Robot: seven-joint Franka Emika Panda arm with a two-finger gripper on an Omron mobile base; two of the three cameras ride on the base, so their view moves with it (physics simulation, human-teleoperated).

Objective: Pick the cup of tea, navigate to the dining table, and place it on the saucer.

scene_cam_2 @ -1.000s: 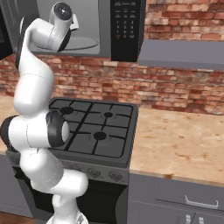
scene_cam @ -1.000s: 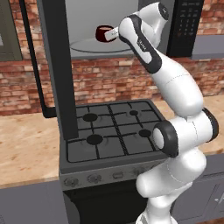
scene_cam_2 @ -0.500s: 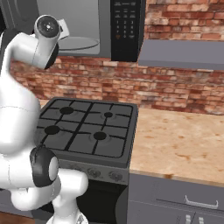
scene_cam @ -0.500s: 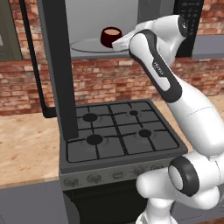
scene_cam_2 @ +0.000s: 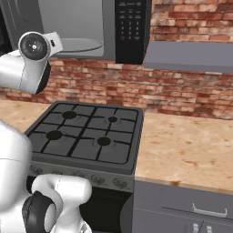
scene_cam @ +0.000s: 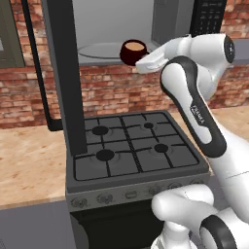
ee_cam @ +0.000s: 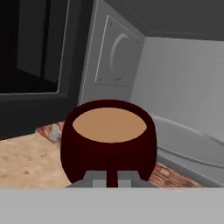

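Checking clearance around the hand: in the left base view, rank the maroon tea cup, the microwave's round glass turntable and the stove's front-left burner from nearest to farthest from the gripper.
1. Maroon tea cup: at the gripper, its handle between the fingers.
2. Round glass turntable: inside the microwave, just left of the cup.
3. Front-left burner: far below, on the black stove.

Maroon cup [scene_cam: 132, 51] with light brown tea; grey microwave [scene_cam: 112, 29] interior with a black control panel [scene_cam_2: 131, 28]. Black stove [scene_cam: 131, 151], red-brown brick wall [scene_cam_2: 182, 91], and mottled beige counter [scene_cam_2: 191, 150] above grey cabinets [scene_cam_2: 182, 209].
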